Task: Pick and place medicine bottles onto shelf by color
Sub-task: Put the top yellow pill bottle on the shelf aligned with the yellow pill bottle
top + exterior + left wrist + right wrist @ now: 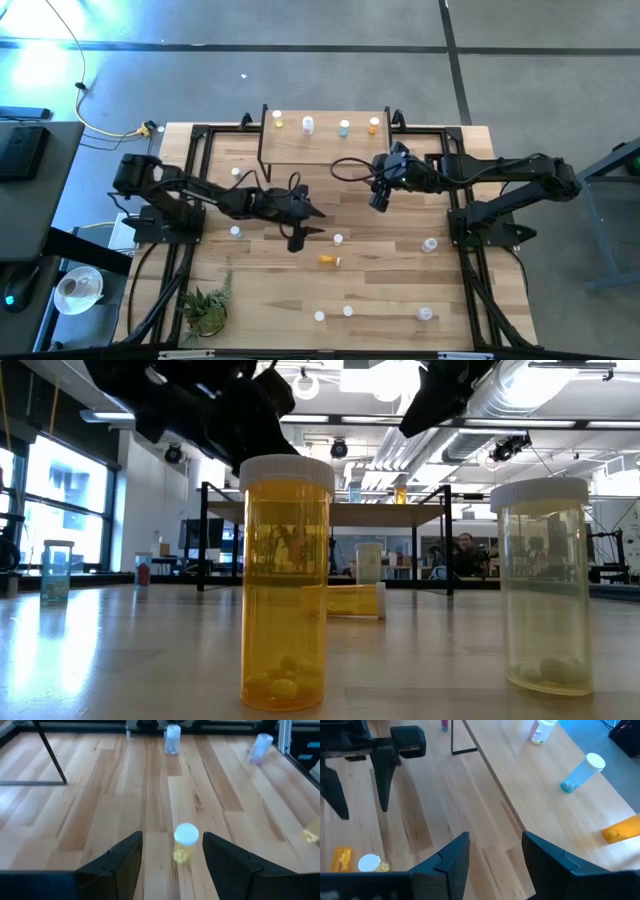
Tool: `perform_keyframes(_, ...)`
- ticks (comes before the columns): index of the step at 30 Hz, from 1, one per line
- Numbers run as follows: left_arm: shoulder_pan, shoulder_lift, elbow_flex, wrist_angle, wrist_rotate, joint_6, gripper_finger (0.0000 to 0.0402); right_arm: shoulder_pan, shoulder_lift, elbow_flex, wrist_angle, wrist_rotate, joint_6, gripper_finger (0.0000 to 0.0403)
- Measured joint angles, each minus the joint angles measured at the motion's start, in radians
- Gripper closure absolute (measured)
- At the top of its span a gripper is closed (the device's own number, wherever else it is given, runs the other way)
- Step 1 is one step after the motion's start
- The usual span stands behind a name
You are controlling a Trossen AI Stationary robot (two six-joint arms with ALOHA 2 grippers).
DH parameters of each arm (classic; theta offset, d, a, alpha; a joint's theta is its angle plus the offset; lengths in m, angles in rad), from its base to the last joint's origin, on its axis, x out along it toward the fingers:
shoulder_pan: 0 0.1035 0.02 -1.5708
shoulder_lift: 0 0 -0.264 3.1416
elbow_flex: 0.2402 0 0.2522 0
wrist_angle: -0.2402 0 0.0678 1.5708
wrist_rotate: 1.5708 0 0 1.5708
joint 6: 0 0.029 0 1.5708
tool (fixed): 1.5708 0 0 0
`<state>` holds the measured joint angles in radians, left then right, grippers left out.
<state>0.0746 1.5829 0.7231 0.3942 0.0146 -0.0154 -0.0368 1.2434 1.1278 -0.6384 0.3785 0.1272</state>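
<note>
Table (400,280): pale wood planks, satin sheen. Bottles (285,585): glossy translucent plastic, white matt caps.

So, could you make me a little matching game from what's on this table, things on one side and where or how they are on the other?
Things:
1. orange bottle by the middle of the table
2. bluish bottle
3. left gripper
4. right gripper

Places or states:
A. open, close in front of the shelf
B. lying on its side on the tabletop
C. open, over the table's middle, with a yellow bottle just ahead of it
D. standing upright on the shelf

Pairs: 1-B, 2-D, 3-C, 4-A
</note>
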Motion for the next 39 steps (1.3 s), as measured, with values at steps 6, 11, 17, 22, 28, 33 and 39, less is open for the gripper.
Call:
perform_keyframes(6, 0.0, 0.073, 0.0, 0.103, 0.0, -0.016, 0.0204, -0.002, 0.0, 0.0, 0.02, 0.008, -0.002, 0.0231)
perform_keyframes(11, 0.0, 0.142, 0.0, 0.172, 0.0, -0.007, 0.0204, -0.002, 0.0, 0.0, 0.022, 0.012, -0.003, 0.0231)
perform_keyframes(17, 0.0, 0.215, 0.0, 0.254, 0.008, -0.016, 0.0204, -0.003, 0.0, 0.0, 0.022, 0.013, -0.003, 0.0231)
perform_keyframes(22, 0.0, 0.266, 0.027, 0.262, 0.026, -0.033, 0.0204, -0.003, 0.0, 0.0, 0.023, 0.013, -0.004, 0.0231)
perform_keyframes(28, -0.005, 0.307, 0.076, 0.253, 0.098, -0.034, 0.0204, -0.003, 0.0, 0.0, 0.022, 0.013, -0.004, 0.0231)
perform_keyframes(33, -0.006, 0.307, 0.083, 0.239, 0.076, -0.033, 0.0204, -0.003, 0.0, 0.0, 0.022, 0.012, -0.004, 0.0231)
perform_keyframes(39, -0.006, 0.307, 0.084, 0.239, 0.064, -0.033, 0.0204, -0.003, 0.0, 0.0, 0.022, 0.012, -0.004, 0.0231)
